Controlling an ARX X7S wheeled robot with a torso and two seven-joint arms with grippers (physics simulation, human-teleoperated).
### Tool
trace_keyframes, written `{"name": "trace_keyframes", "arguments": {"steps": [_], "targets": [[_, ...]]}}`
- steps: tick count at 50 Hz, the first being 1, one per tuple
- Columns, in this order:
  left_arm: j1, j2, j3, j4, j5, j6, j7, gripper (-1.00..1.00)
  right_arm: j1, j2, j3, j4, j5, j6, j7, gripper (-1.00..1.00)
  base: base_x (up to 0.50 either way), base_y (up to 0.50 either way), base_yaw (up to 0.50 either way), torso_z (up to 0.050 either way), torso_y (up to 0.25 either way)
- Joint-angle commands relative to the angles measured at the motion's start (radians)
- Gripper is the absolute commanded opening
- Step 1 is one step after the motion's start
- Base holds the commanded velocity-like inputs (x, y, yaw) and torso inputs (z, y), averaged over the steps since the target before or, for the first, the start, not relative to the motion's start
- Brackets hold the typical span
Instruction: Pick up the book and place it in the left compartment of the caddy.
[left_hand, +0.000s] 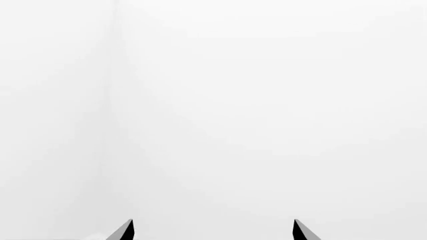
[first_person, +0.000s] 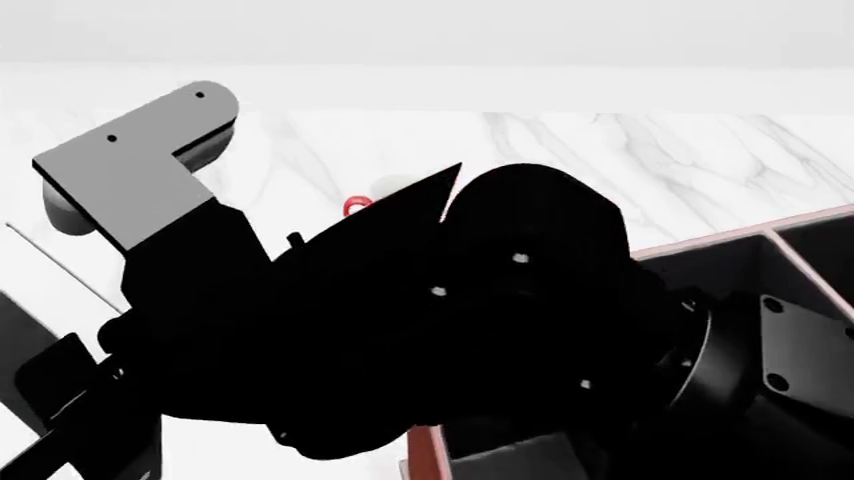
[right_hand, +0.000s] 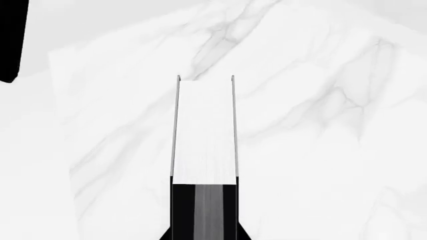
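Note:
In the right wrist view my right gripper (right_hand: 204, 215) is shut on the book (right_hand: 203, 130). The book's white page edges face the camera between two thin black covers, and it hangs above the marble table (right_hand: 320, 150). The left wrist view has only blank white ahead of my left gripper (left_hand: 213, 231), which is open with nothing between its fingertips. The head view has the reddish-brown caddy (first_person: 694, 247) at the right. My black arm covers most of the caddy's left compartment. There the book cannot be told apart from the arm.
A sliver of the red mug (first_person: 356, 205) peeks out above the arm on the marble table (first_person: 641, 150). A grey bracket of my right arm (first_person: 134, 165) rises at the upper left. A white wall stands behind the table.

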Motion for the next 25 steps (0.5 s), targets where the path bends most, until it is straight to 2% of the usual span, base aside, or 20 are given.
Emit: {"name": "trace_keyframes", "arguments": {"steps": [1, 8, 25], "targets": [[0.001, -0.003, 0.002, -0.003, 0.000, 0.002, -0.004, 1.00, 0.059, 0.058, 0.073, -0.059, 0.124, 0.002, 0.139, -1.00, 0.00, 0.00, 0.00, 0.000, 0.010], [0.002, -0.003, 0.011, -0.002, 0.009, 0.005, -0.006, 1.00, 0.092, 0.118, 0.090, -0.094, 0.201, -0.009, 0.234, -1.00, 0.00, 0.00, 0.00, 0.000, 0.000], [0.007, -0.004, 0.017, -0.001, 0.013, 0.012, -0.007, 1.00, 0.158, 0.241, 0.125, -0.146, 0.331, -0.019, 0.342, -1.00, 0.00, 0.00, 0.00, 0.000, 0.001]]}}
